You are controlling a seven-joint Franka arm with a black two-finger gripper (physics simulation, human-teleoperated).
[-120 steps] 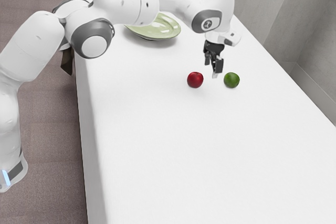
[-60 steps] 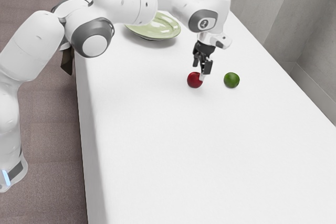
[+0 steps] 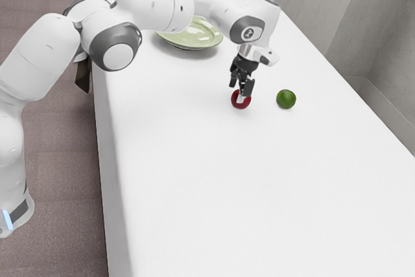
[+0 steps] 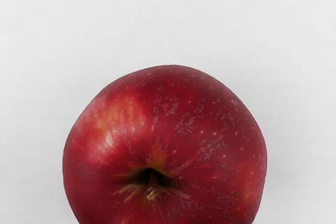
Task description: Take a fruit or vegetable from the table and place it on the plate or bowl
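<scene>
A red apple [image 3: 241,103] rests on the white table [image 3: 259,180], and in the wrist view the apple [image 4: 165,148] sits stem-up right under my hand. My black gripper [image 3: 240,89] hangs just over it, open, its fingertips reaching down to the top of the fruit on either side. A green lime [image 3: 286,99] lies on the table toward the exterior view's right of the apple. The pale green plate [image 3: 198,36] stands at the far end of the table, partly hidden behind my arm.
The table's long edge [image 3: 107,180] runs down the exterior view's left, with brown floor beyond it. A grey wall stands past the table on the exterior view's right. Bare white tabletop stretches toward the near end.
My hand has moved toward the exterior view's left, from beside the lime to above the red apple, and has come lower over it. Neither fruit has moved.
</scene>
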